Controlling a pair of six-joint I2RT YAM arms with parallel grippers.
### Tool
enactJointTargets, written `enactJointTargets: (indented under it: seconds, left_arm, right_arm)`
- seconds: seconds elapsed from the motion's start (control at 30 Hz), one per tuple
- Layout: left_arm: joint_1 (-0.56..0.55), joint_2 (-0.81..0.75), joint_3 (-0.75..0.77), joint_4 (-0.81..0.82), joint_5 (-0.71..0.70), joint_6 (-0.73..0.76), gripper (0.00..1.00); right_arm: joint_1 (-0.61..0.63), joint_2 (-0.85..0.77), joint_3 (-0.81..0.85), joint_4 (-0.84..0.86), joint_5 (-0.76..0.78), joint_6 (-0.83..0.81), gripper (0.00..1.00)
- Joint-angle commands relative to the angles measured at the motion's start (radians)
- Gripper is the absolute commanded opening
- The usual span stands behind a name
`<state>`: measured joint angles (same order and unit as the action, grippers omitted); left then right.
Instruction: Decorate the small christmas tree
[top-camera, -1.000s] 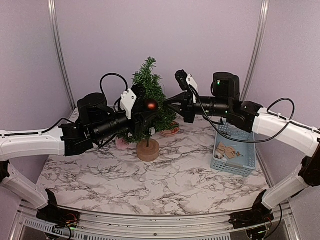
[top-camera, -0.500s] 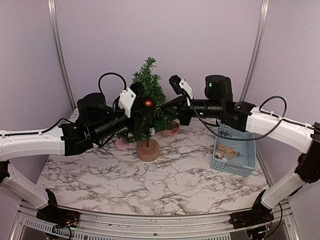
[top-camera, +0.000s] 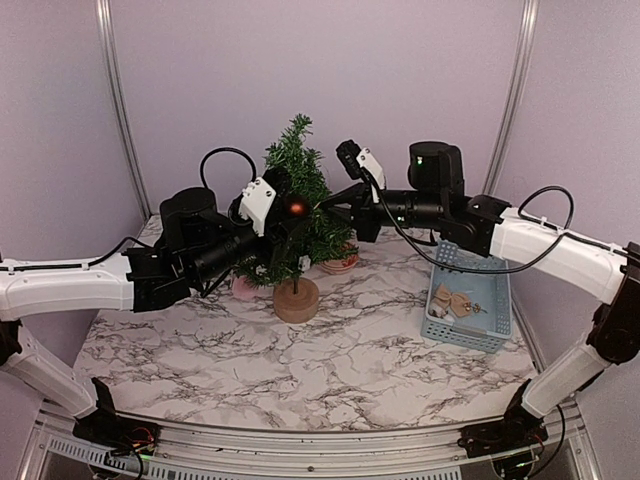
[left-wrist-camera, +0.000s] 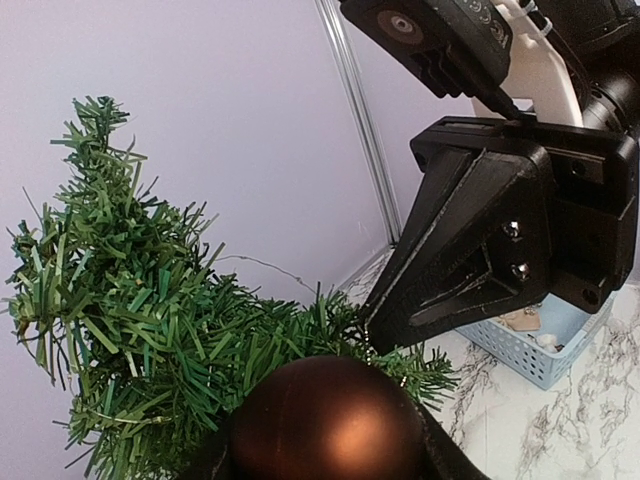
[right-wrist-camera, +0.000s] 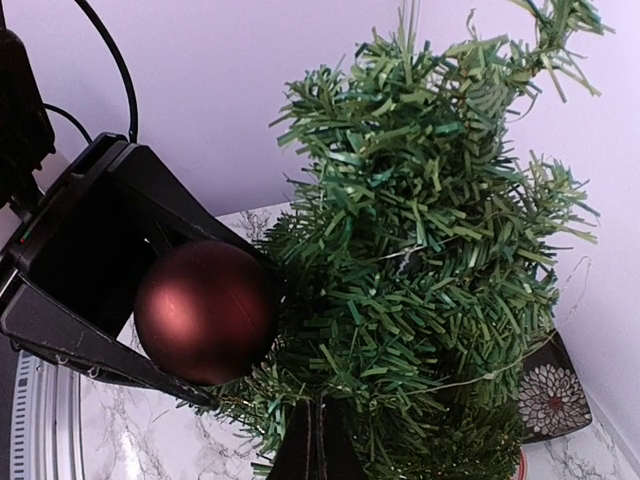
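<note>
The small christmas tree (top-camera: 297, 185) stands on its round tan base (top-camera: 296, 300) at the back middle of the marble table. My left gripper (top-camera: 296, 212) grips a shiny dark-red ball (top-camera: 296, 208) and holds it against the tree's right side, about mid-height. The ball fills the bottom of the left wrist view (left-wrist-camera: 325, 420) and shows in the right wrist view (right-wrist-camera: 205, 310). My right gripper (top-camera: 325, 204) comes from the right, its fingers shut (right-wrist-camera: 318, 445), with its tip just right of the ball (left-wrist-camera: 372, 340). A thin gold beaded string (left-wrist-camera: 368, 352) runs from that tip to the ball.
A light-blue basket (top-camera: 495, 335) holding several small ornaments sits at the right. A flower-patterned dish (top-camera: 340, 263) lies behind the tree, also in the right wrist view (right-wrist-camera: 545, 400). A pink object (top-camera: 243, 288) lies left of the base.
My right gripper has moved left, in toward the tree and the ball. My left gripper has shifted the ball slightly left.
</note>
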<state>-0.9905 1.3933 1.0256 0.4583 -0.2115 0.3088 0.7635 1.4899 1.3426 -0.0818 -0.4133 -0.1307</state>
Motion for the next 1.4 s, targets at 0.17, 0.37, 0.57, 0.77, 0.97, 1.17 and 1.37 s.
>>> enactJointTargets:
  seconds: [0.17, 0.37, 0.57, 0.77, 0.97, 1.17, 1.37]
  left_arm:
    - [0.001, 0.020, 0.008, -0.001, -0.027, 0.016, 0.19]
    - [0.001, 0.014, 0.004, -0.002, -0.032, 0.015, 0.19]
    - [0.002, 0.008, -0.007, 0.000, -0.067, 0.010, 0.19]
    - [0.003, 0.002, -0.017, -0.001, -0.131, 0.013, 0.19]
    - [0.002, -0.003, -0.040, -0.004, -0.128, 0.010, 0.20]
    - [0.003, -0.025, -0.058, -0.006, -0.087, 0.002, 0.28]
    - [0.003, -0.056, -0.067, -0.006, -0.045, -0.026, 0.44]
  right_arm:
    - [0.001, 0.044, 0.046, -0.030, 0.017, -0.003, 0.00]
    - [0.001, 0.068, 0.051, -0.045, 0.031, -0.005, 0.00]
    - [0.002, 0.057, 0.056, -0.041, 0.024, 0.000, 0.03]
    - [0.001, 0.040, 0.052, -0.036, 0.017, 0.002, 0.08]
    - [0.001, 0.027, 0.045, -0.036, 0.009, 0.002, 0.11]
    - [0.002, -0.011, 0.010, -0.015, -0.003, -0.001, 0.23]
    - [-0.004, -0.067, -0.042, 0.028, -0.009, 0.010, 0.33]
